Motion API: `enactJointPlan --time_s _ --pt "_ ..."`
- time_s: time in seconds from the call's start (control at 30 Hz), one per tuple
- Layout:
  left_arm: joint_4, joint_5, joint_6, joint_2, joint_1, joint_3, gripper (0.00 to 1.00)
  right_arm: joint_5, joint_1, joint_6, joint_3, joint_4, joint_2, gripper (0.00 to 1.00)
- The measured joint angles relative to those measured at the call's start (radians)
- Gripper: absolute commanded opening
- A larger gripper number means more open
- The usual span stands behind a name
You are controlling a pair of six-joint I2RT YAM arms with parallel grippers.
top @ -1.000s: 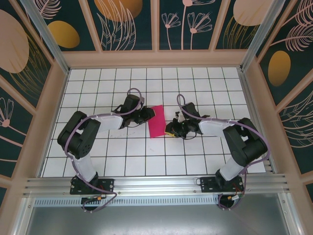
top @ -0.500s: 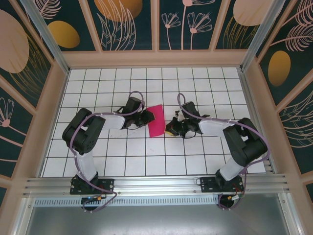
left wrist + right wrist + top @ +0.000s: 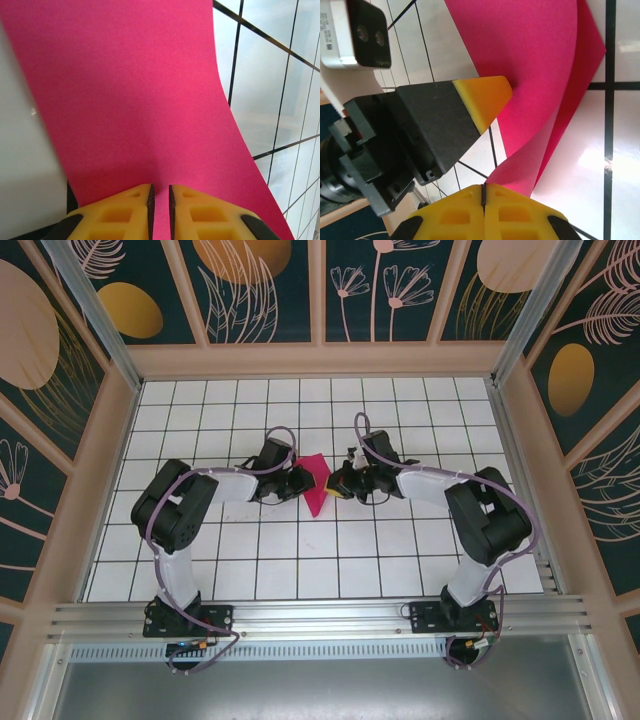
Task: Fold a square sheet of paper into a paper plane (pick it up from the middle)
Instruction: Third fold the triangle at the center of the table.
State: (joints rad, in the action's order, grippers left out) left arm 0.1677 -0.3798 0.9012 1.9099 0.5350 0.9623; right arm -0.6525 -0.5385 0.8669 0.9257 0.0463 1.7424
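Note:
The magenta-pink square sheet of paper (image 3: 319, 486) lies mid-table, bent over on itself between both grippers. My left gripper (image 3: 303, 484) is over its left part. In the left wrist view the sheet (image 3: 125, 90) spreads out beyond the gripper (image 3: 160, 200), whose jaws stand a thin slit apart with nothing pinched. One yellow fingertip (image 3: 487, 97) of it touches the sheet's top face (image 3: 535, 60). My right gripper (image 3: 336, 487) is at the sheet's right edge. In its own view the right gripper (image 3: 483, 192) is shut and the curled-up flap meets its tips.
The white gridded table (image 3: 250, 550) is boxed in by wooden walls on three sides. An aluminium rail (image 3: 320, 618) runs along the near edge. The left wrist's camera housing (image 3: 355, 35) sits close above the sheet. Free squares lie all round the grippers.
My right gripper has shut and moved left and away from me, up to the sheet's right edge. The sheet has gone from flat to buckled and narrower. My left gripper barely shifted.

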Motion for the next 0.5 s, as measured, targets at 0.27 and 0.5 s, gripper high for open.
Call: enactJointPlan --time_s 0.27,0.5 --pt "-0.047 0.129 -0.035 -0.092 0.000 0.066 0.18 0.003 -0.019 -0.004 0.024 0.003 0.060 0.06" --pt "-0.084 0.181 -0.052 -0.041 0.000 0.084 0.14 0.003 -0.021 -0.004 0.024 0.005 0.087 0.06"
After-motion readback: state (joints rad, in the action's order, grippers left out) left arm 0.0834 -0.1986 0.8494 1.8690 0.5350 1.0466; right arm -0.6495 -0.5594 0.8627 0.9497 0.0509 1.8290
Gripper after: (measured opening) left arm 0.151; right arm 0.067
